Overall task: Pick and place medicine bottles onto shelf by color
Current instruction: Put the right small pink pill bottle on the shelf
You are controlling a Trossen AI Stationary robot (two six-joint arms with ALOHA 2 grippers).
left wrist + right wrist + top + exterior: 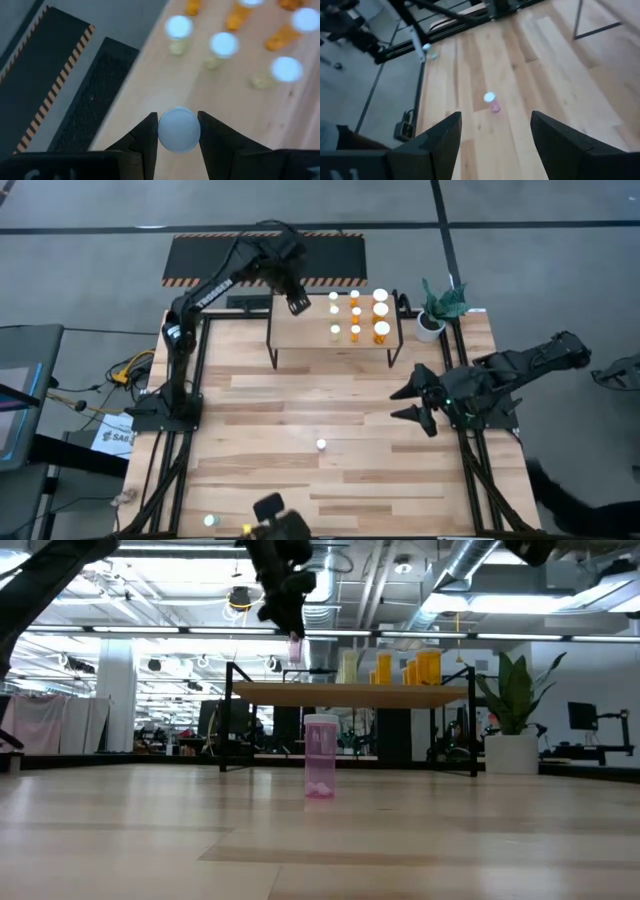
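Note:
The shelf (300, 338) stands at the table's far side and carries several white-capped bottles (356, 313), orange and pale, on its right half. My left gripper (297, 302) hangs above the shelf's left part, shut on a small pinkish bottle (296, 648). It shows in the left wrist view (179, 131). Another pink bottle (321, 445) stands upright on the table's middle and also shows in the low view (320, 757) and the right wrist view (492, 102). My right gripper (418, 403) is open and empty at the table's right side. My left gripper pinches the bottle's white round cap (179, 125) between its two fingers, one on each side. The fingers come from above, pointing down. The bottle hangs upright below them, its pinkish body (296, 650) clear of the shelf top (350, 695).
A white pot with a green plant (432, 323) stands beside the shelf's right end. A black mat with striped edges (200, 260) lies on the floor beyond the table. One small bottle stands near the table's near left edge. Bare wood lies around the middle bottle.

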